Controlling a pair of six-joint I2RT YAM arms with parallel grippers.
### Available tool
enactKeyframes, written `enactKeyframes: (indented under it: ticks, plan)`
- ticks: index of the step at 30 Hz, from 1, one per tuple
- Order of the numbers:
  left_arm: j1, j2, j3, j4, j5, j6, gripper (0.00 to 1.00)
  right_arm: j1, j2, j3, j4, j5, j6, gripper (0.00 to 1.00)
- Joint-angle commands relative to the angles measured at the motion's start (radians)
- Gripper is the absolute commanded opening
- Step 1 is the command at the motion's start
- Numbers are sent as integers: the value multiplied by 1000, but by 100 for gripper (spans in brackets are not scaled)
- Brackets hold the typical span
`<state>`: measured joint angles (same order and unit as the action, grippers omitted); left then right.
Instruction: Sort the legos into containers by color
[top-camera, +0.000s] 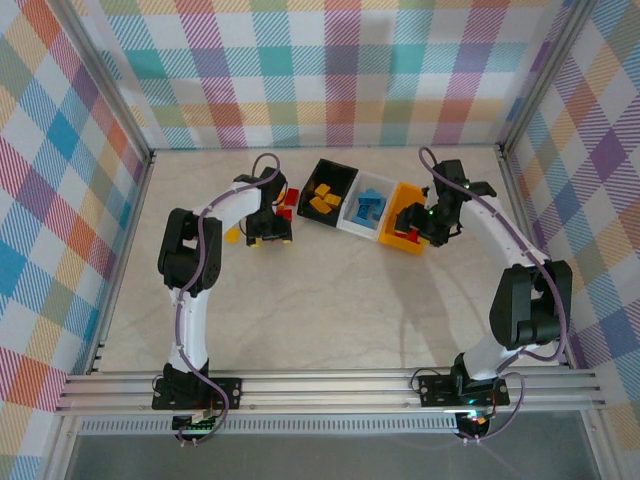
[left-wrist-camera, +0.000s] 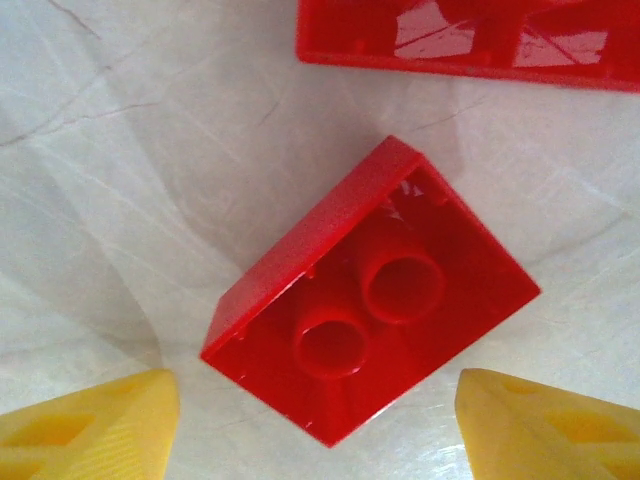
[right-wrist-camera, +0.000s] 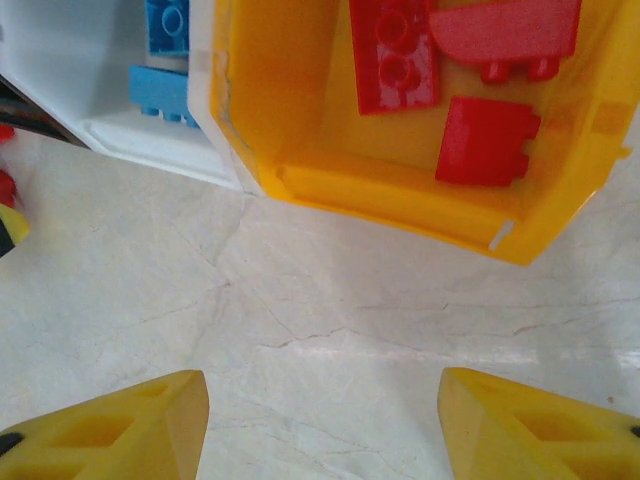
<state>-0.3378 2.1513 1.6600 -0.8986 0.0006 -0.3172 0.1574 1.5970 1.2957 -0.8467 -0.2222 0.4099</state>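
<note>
Your left gripper, spread, straddles the upturned red brick for a pinch; your right gripper, spread, faces the orange bin.

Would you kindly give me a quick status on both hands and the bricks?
Left hand open over a loose red brick, underside up. Right hand open, empty, near the orange bin holding red bricks. Another red brick close by, not touching.

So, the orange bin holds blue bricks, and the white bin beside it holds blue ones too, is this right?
Not quite. The orange bin holds red bricks, as the right wrist view shows. The white bin beside it does hold blue ones.
</note>
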Motion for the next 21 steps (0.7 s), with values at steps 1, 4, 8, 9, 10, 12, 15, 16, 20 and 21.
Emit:
enactKeyframes:
  ticks: [1, 4, 8, 9, 10, 12, 15, 16, 20, 21]
  plan:
    - [9, -12, 60, -63, -41, 66, 74, -1, -34, -23, 22, -47, 22, 63]
    - [11, 40, 137, -63, -46, 107, 74, -1, -43, -28, 21, -57, 23, 63]
    - [11, 128, 263, -88, -50, 138, 73, -1, -49, -23, 11, -63, 13, 63]
    - [11, 145, 286, -95, -50, 142, 73, -1, -49, -20, 6, -63, 9, 63]
    - [11, 163, 312, -104, -51, 145, 72, 0, -46, -14, 1, -62, 5, 63]
    - [10, 186, 336, -116, -46, 145, 72, 0, -39, 1, -12, -59, -3, 63]
    - [8, 189, 318, -112, -46, 137, 71, -1, -29, 22, -17, -58, -10, 63]
    - [8, 186, 307, -110, -50, 137, 71, 0, -24, 26, -17, -61, -11, 63]
    - [8, 164, 249, -94, -48, 133, 70, 0, 1, 37, -11, -73, -8, 63]
    - [7, 155, 236, -90, -45, 129, 68, 0, 5, 36, -9, -75, -7, 63]
